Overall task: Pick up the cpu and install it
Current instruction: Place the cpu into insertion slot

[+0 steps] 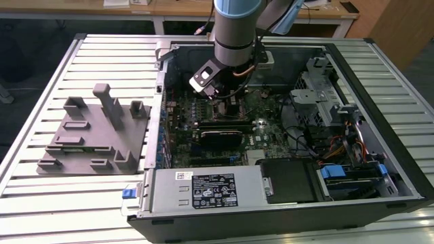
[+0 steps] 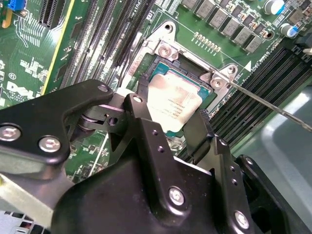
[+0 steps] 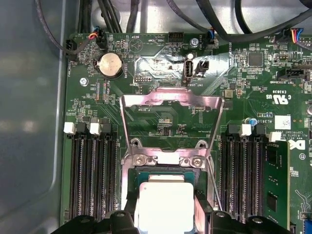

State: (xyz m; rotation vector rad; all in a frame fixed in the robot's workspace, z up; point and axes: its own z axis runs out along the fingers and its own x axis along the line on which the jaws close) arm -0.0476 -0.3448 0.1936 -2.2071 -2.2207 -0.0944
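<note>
The cpu [image 2: 174, 99], a flat square chip with a shiny silver top, sits in or just above the open motherboard socket [image 2: 158, 61]. My gripper [image 2: 170, 111] is shut on the cpu, one black finger [image 2: 142, 95] against each of two opposite edges. In the first wrist view the cpu [image 3: 165, 204] shines between the fingertips [image 3: 127, 215], over the socket frame [image 3: 165, 160]. The exterior view shows the gripper [image 1: 227, 99] lowered into the computer case, over the motherboard.
The socket's metal load plate [image 3: 170, 105] is flipped open, and its thin lever [image 2: 273, 108] sticks out beside the socket. Memory slots [image 3: 90, 170] flank the socket. A grey fixture block [image 1: 95, 132] lies outside the case at the exterior view's left. Drive cages and cables [image 1: 332, 122] fill the case's right.
</note>
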